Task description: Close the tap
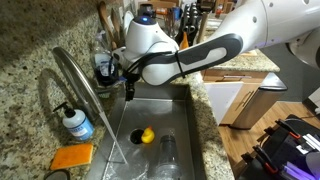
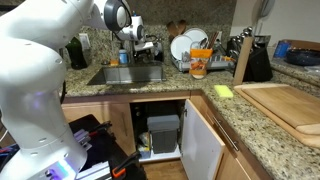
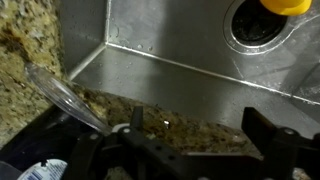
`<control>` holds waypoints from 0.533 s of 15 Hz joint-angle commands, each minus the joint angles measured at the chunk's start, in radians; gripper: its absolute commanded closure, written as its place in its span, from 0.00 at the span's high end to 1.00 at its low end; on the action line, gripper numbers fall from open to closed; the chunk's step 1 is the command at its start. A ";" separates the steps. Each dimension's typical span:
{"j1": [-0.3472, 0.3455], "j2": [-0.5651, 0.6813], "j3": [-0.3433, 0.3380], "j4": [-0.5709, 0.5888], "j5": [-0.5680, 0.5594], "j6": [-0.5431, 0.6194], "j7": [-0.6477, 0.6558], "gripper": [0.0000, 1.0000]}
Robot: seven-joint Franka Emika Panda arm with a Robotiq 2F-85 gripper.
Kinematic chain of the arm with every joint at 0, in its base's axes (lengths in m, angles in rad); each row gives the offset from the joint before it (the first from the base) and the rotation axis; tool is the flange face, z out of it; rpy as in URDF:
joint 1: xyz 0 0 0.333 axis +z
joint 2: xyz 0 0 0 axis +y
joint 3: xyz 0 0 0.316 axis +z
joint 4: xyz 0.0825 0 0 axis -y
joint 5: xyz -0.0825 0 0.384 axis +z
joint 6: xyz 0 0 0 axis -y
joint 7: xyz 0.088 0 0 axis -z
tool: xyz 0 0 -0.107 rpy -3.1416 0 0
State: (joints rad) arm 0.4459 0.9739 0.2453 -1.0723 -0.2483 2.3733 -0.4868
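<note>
The tap [image 1: 77, 78] is a tall brushed-steel gooseneck that arches over the left rim of the steel sink [image 1: 180, 112]. In the wrist view a clear plastic piece [image 3: 66, 99] crosses the lower left. My gripper [image 1: 128, 92] hangs at the back of the sink, to the right of the tap and apart from it. In the wrist view its two dark fingers [image 3: 200, 128] stand wide apart, with only the granite rim between them. It is open and empty. In an exterior view the gripper [image 2: 137, 46] is above the sink's back edge.
A pump bottle of blue soap [image 1: 76, 123] and an orange sponge [image 1: 72, 156] sit left of the sink. A yellow object [image 1: 146, 135] and a clear glass [image 1: 168, 150] lie in the basin. A dish rack [image 2: 192, 48], knife block [image 2: 246, 55] and cutting board [image 2: 285, 102] stand on the counter.
</note>
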 commanded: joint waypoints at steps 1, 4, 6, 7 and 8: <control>0.044 0.136 -0.002 0.244 -0.022 -0.072 -0.098 1.00; 0.040 0.106 -0.001 0.192 -0.015 -0.031 -0.078 1.00; 0.044 0.117 -0.001 0.214 -0.015 -0.033 -0.078 1.00; 0.044 0.117 -0.001 0.213 -0.015 -0.033 -0.078 1.00; 0.044 0.117 -0.001 0.213 -0.015 -0.033 -0.078 1.00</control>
State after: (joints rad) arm 0.4896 1.0909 0.2445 -0.8593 -0.2636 2.3407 -0.5648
